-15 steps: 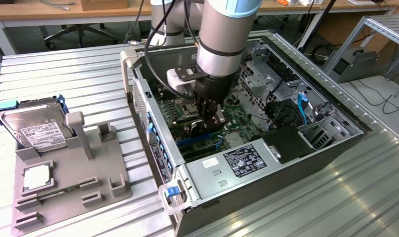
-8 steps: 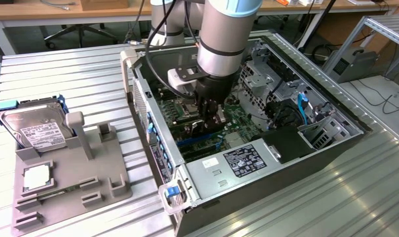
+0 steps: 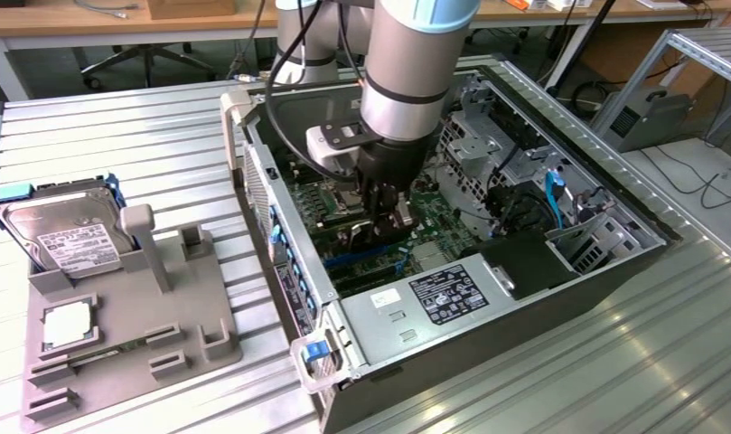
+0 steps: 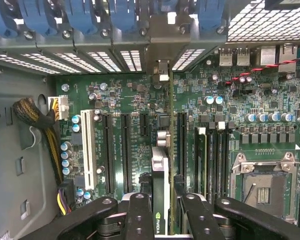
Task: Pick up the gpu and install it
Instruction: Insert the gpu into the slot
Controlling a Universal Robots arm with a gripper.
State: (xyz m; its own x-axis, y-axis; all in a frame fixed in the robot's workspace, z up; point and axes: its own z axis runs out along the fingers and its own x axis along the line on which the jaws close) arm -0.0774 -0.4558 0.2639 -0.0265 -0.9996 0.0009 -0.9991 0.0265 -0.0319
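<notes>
The gpu (image 4: 160,165) appears edge-on in the wrist view as a thin black card with a green logo, standing upright over the green motherboard (image 4: 120,100) between long black slots. My gripper (image 4: 164,200) is shut on the gpu, one black finger (image 4: 139,210) on each side. I cannot tell whether its lower edge sits in a slot. In the exterior view the gripper (image 3: 383,221) reaches down into the open computer case (image 3: 606,262), with the dark gpu (image 3: 362,237) just below it, close to the case's rear wall.
Blue slot clips (image 4: 90,15) line the case's rear wall. A cable bundle (image 4: 40,120) and the CPU socket (image 4: 262,185) flank the slots. Outside the case, a grey holder (image 3: 136,334) carries a hard drive (image 3: 70,240) and a small silver chip (image 3: 66,325).
</notes>
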